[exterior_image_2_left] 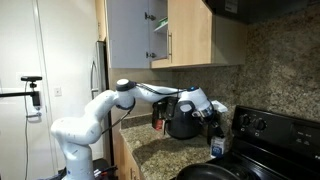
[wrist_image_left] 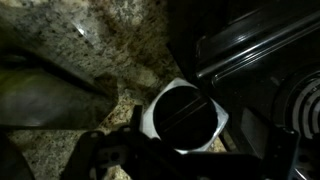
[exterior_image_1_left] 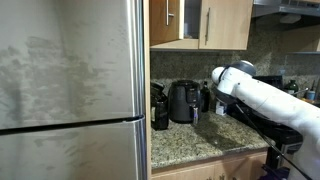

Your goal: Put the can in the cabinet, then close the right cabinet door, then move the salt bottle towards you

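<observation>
Fridge [exterior_image_1_left: 70, 80], steel, fills the 9 o'clock half of an exterior view. It is well apart from me.

Cabinet [exterior_image_1_left: 200, 20] is at 12 o'clock above the counter, in light wood. Right cabinet door [exterior_image_2_left: 190, 35] faces out with its silver handle on its 9 o'clock edge. At 9 o'clock of that door there is a pale panel with hinges. I cannot tell whether it is a door back or the cabinet inside.

Black stove [exterior_image_2_left: 270, 135] sits at 4 o'clock, and its dark edge also crowds the 2 o'clock corner of the wrist view.

Granite counter [exterior_image_1_left: 195, 140] runs under everything.

My white arm [exterior_image_2_left: 100, 115] reaches from 8 o'clock across toward 3 o'clock.

Big black appliance [exterior_image_2_left: 180, 122] stands on the counter just beside my wrist, at 8 o'clock of it. It is the nearest thing in the way. A smaller black appliance [exterior_image_1_left: 160, 108] is at its 9 o'clock, against the fridge side.

Salt bottle [wrist_image_left: 185, 115] is white with a dark round top. In the wrist view it is dead centre, on the granite right by the stove edge. In an exterior view it is at 6 o'clock under me.

My claw [exterior_image_2_left: 210, 113] is spread wide and holds nothing. It hangs above the bottle, not touching it. In the wrist view the fingers are dark and blurred at 6 o'clock.
</observation>
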